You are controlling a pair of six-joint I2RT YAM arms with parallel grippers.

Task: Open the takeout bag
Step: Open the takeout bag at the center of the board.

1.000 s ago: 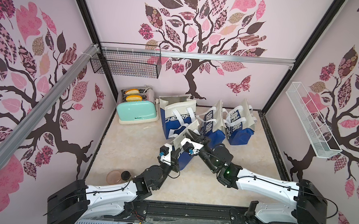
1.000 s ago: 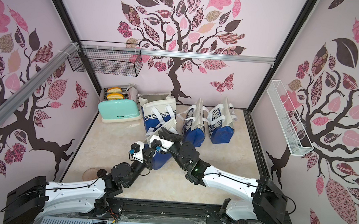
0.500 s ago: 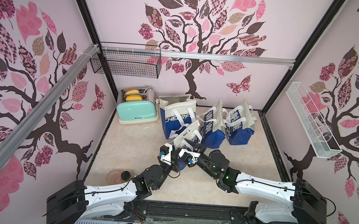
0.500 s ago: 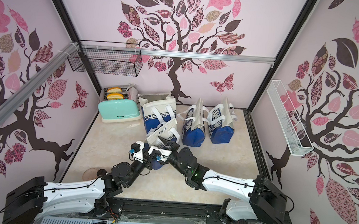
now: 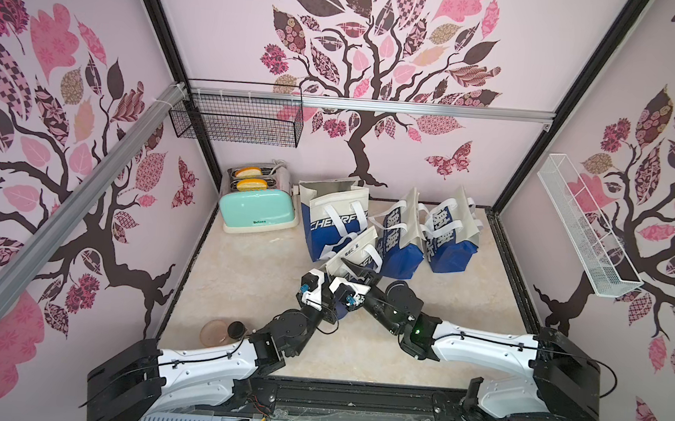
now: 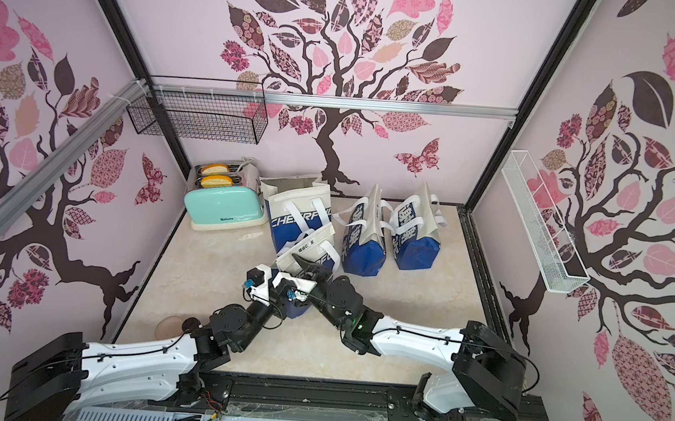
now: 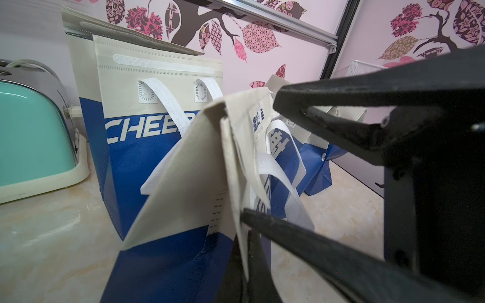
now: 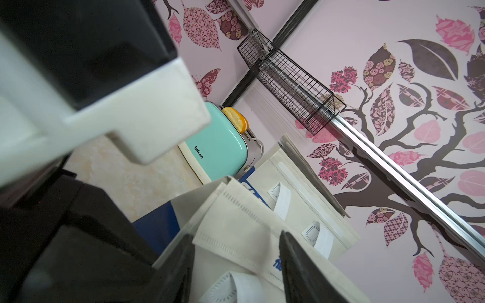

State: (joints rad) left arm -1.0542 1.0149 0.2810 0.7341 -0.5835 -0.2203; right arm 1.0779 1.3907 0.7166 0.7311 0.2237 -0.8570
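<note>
- takeout bag (image 5: pixel 355 251), the small cream-and-blue one, stands upright on the table (image 5: pixel 237 286) around its middle. it is just near of the big open bag (image 5: pixel 333 215) and near-left of the pair of closed bags (image 5: pixel 402 242).
- left gripper (image 7: pixel 248 275) is clamped tight on the bag's fabric at its near side, anchoring it.
- right gripper (image 8: pixel 236 241) has its jaws roughly half apart, straddling the cream top edge. fabric lies between them but they do not pinch it, so it has hold of nothing.
- just changed: a second ago the right arm lay farther over the bag and hid most of its top. it has since drawn back toward the near side, and the cream top now shows clear in both top views.
- what that means: no useful pull has been made yet. the two walls still lie flat together and the mouth looks closed. i judge this a re-seat for a fresh bite on one wall, with the opening itself still to do.
</note>
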